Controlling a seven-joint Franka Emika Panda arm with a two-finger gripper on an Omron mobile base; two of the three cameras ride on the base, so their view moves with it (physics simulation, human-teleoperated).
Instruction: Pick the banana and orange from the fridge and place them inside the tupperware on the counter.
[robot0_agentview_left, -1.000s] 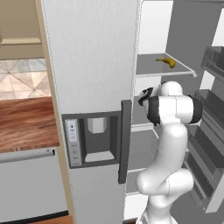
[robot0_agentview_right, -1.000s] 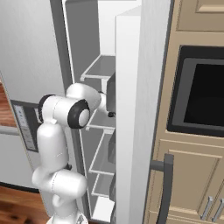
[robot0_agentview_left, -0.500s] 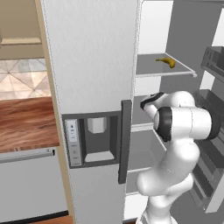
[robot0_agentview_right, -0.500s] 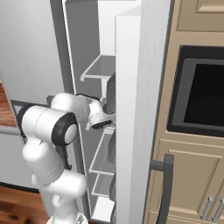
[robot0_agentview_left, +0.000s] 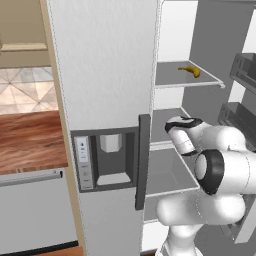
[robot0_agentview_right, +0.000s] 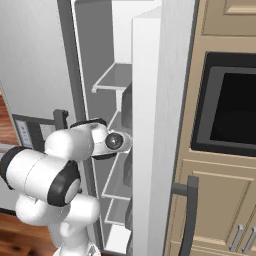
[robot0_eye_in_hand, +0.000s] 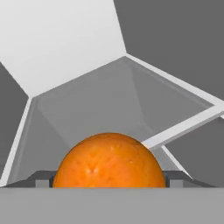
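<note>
**Orange between wide jaws, gripped**

Sits large and round at the bottom of the hand view, the orange (robot0_eye_in_hand: 109, 161), held up in front of a grey fridge shelf (robot0_eye_in_hand: 87, 113) and framed left and right by the finger tips (robot0_eye_in_hand: 41, 178). Probably light, firm, smooth-skinned and apt to roll; best pinched across its widest middle, squarely, so it cannot squirt out. Gripper (robot0_eye_in_hand: 109, 181) spread near its widest, straddling the fruit; contact made, the orange clamped by the look of it. Higher up, on the upper shelf of the fridge (robot0_agentview_left: 110, 65), lies the banana (robot0_agentview_left: 190, 71), well apart. Beyond the closed door, the counter (robot0_agentview_left: 30, 140).
</note>
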